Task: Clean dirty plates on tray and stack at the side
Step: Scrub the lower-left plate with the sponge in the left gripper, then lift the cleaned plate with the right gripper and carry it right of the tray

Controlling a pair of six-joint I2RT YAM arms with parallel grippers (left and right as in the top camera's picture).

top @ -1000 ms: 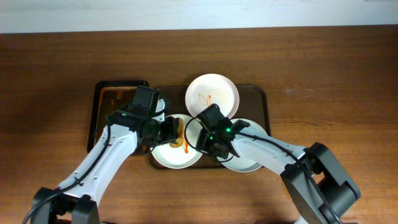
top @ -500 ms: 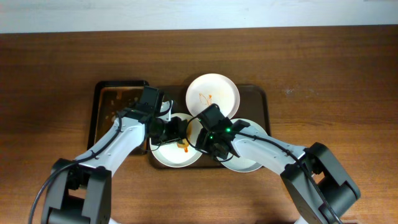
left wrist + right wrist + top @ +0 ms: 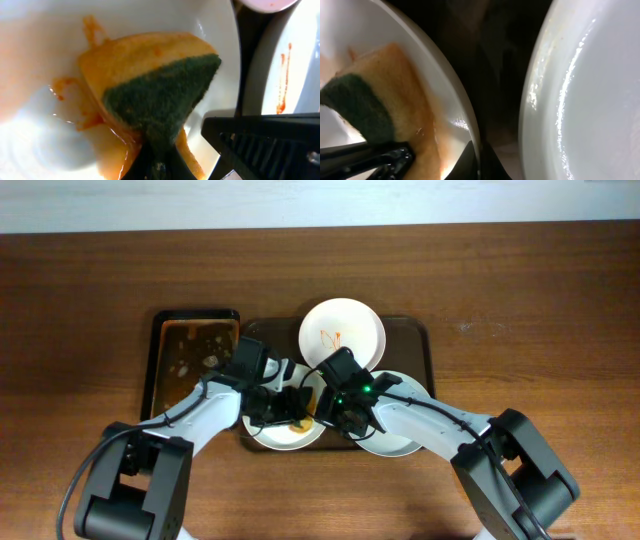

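Note:
Three white plates lie on the dark brown tray (image 3: pixel 412 345). The back plate (image 3: pixel 341 333) has orange-red streaks. The front left plate (image 3: pixel 268 430) is smeared with orange sauce (image 3: pixel 60 90). My left gripper (image 3: pixel 291 417) is shut on a green-yellow sponge (image 3: pixel 150 95) and presses it onto this plate. My right gripper (image 3: pixel 323 413) is shut on this plate's right rim (image 3: pixel 470 130), one finger inside and one outside. The sponge also shows in the right wrist view (image 3: pixel 385 115). The front right plate (image 3: pixel 400 430) has red streaks (image 3: pixel 590 90).
A smaller black tray (image 3: pixel 190 355) with wet brown marks lies left of the brown tray. Both arms meet over the front left plate. In the left wrist view a second plate (image 3: pixel 285 75) with a red streak lies at the right, behind my right gripper's dark body (image 3: pixel 265 140).
My left gripper has slid the sponge to the right across the front left plate, toward my right gripper. The right arm and the plates have not moved.

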